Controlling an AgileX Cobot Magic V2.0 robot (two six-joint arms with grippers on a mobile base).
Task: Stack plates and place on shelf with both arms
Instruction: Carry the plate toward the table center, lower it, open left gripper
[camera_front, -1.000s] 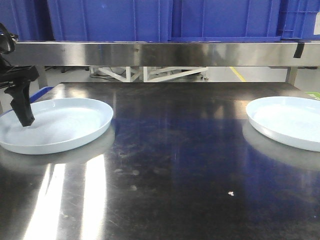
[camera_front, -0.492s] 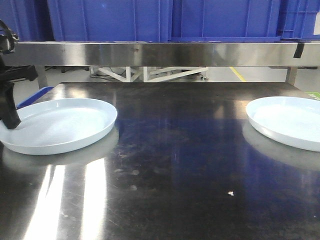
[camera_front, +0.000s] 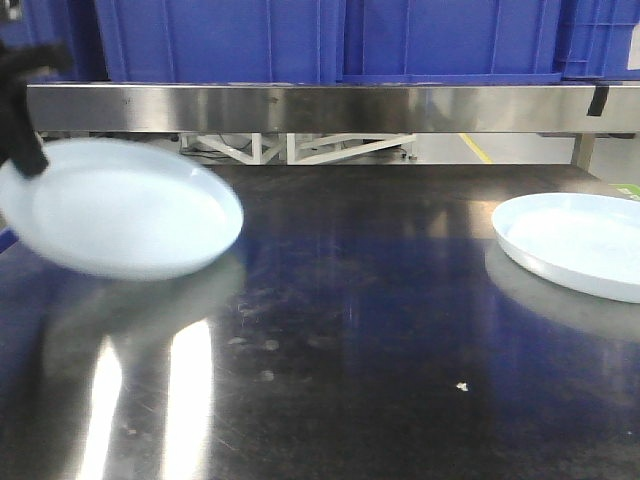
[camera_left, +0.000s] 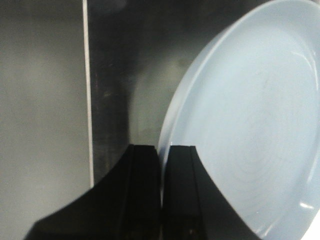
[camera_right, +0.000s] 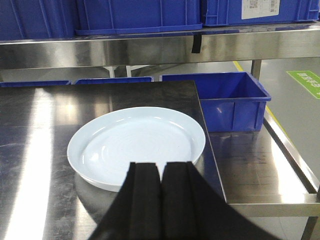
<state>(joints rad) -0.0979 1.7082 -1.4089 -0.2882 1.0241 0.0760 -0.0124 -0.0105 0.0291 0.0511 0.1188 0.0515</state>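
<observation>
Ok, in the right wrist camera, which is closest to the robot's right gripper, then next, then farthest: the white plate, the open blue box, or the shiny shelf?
From the right gripper:
1. white plate: just ahead of the fingertips, on the table.
2. open blue box: past the table's edge, to the right and lower down.
3. shelf: farthest, running across the back, up high.

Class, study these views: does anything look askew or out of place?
Yes: the left plate hangs tilted above the tabletop, its rim pinched by the left gripper, blurred. The right plate lies flat.
</observation>
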